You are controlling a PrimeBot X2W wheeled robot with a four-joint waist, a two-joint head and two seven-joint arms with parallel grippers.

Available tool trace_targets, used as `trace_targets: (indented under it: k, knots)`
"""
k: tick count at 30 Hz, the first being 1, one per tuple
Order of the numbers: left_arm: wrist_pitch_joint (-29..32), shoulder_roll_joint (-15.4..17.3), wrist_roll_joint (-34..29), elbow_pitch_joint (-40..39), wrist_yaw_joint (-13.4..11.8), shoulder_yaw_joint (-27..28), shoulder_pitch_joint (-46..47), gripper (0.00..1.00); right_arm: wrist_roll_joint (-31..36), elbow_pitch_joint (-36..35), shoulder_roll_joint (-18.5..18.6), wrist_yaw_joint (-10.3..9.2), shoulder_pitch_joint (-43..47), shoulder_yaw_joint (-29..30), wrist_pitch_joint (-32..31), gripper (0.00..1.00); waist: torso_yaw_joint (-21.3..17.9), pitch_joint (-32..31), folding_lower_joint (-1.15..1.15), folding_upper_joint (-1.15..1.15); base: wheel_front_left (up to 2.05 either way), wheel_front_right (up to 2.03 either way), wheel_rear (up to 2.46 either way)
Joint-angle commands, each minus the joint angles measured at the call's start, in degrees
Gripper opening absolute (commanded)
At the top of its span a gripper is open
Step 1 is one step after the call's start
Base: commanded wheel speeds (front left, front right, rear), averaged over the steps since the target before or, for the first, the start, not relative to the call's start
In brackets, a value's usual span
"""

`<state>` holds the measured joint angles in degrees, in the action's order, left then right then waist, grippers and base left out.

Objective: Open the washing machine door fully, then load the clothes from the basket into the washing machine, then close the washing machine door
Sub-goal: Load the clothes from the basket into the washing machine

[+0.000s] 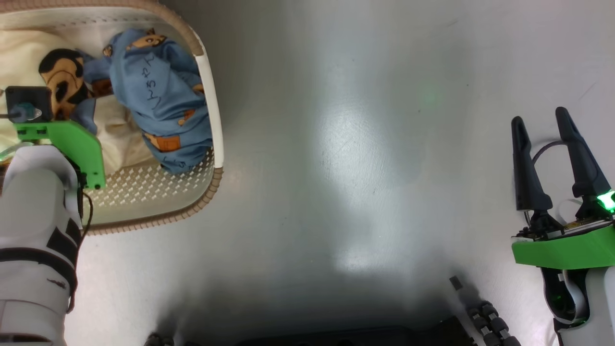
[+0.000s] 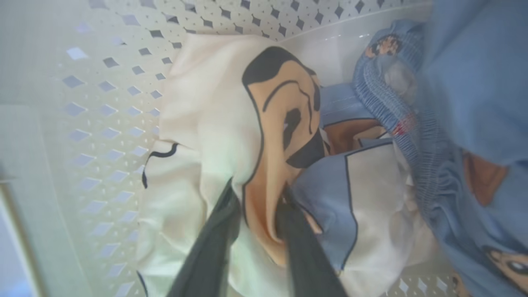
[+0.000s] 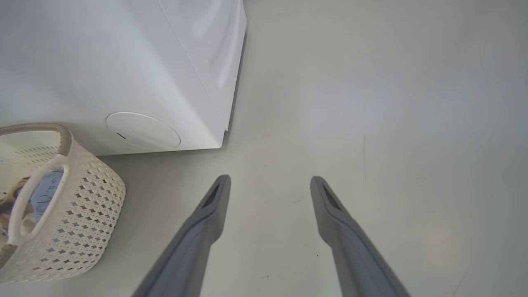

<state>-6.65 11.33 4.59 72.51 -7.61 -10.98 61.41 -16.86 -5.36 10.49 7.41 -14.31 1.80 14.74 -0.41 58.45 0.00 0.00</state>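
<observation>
Left wrist view: the left hand (image 2: 258,192) reaches down inside the basket (image 2: 103,123). Its two dark fingers (image 2: 218,231) stand at a middling gap, astride a fold of the cream garment (image 2: 206,123), with their tips sunk in the cloth. It cannot be told whether the fold is clamped. The cream garment bears a tan print outlined in black. To the right of the fingers lies the blue garment (image 2: 474,62), which has a ribbed waistband and orange-brown patches.

Head view: both garments lie in the basket, the blue one on the side away from the left wrist. The right hand (image 1: 539,116) hangs well apart over bare floor (image 1: 360,168).

Right wrist view: the right hand's fingers are spread wide and hold nothing. Ahead and to their left stands the white washing machine (image 3: 103,62) with its round service flap (image 3: 142,130). The perforated, brown-rimmed basket sits just before it.
</observation>
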Motion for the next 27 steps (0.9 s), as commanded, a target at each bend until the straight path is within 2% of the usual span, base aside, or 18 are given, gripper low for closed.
trace_targets:
  k: [1, 18, 21, 27]
  knots:
    - [-0.7, 2.6, 0.6, 0.0, 0.1, 1.0, -1.5, 0.00, -0.3, -1.3, -0.3, 0.08, 2.1, -0.8, 0.3, 1.00, -0.1, -0.7, 0.00, 0.00, 0.00, 0.00, 0.00]
    - [-8.1, 3.0, 5.0, -1.3, 2.3, 2.9, -10.1, 0.00, -0.4, 1.4, -0.4, 0.08, 1.4, -2.0, 0.3, 1.00, 0.2, -13.0, 0.00, 0.00, 0.00, 0.00, 0.00]
    - [-8.3, 3.3, 5.8, -6.2, 3.1, 3.7, -12.8, 0.00, -0.4, 2.1, -0.6, 0.08, 1.2, -2.5, 0.3, 1.00, 0.3, -16.0, 0.00, 0.00, 0.00, 0.00, 0.00]
    - [-8.3, 3.2, 6.4, -14.4, 3.0, 5.2, -18.8, 0.00, -0.6, 3.5, -1.0, 0.08, 1.8, -4.0, 0.3, 1.00, 0.5, -20.6, 0.00, 0.00, 0.00, 0.00, 0.00]
